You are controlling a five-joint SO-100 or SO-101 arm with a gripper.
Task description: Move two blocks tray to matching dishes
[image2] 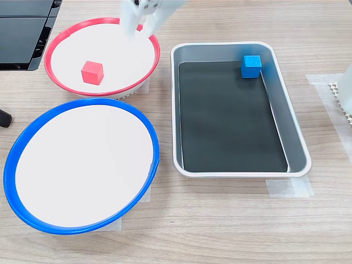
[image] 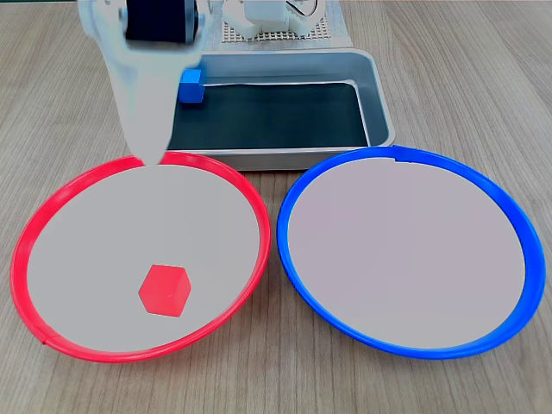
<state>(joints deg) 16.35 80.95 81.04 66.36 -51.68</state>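
The red block (image: pixel 164 290) (image2: pixel 92 72) lies loose inside the red-rimmed dish (image: pixel 52 203) (image2: pixel 60 38). The blue block (image: pixel 191 87) (image2: pixel 251 66) sits in a corner of the grey tray (image: pixel 379 103) (image2: pixel 286 115), on its black bottom. The blue-rimmed dish (image: pixel 526 250) (image2: pixel 22 137) holds nothing. My white gripper (image: pixel 155 151) (image2: pixel 139 30) hangs nearly closed over the red dish's rim on the tray side, with nothing between its fingers. It is well apart from the red block.
The table is pale wood. The arm's base (image: pixel 276 21) stands behind the tray. A dark flat object (image2: pixel 25 30) lies beside the red dish at one table edge. Tape strips (image2: pixel 289 187) hold the tray in place.
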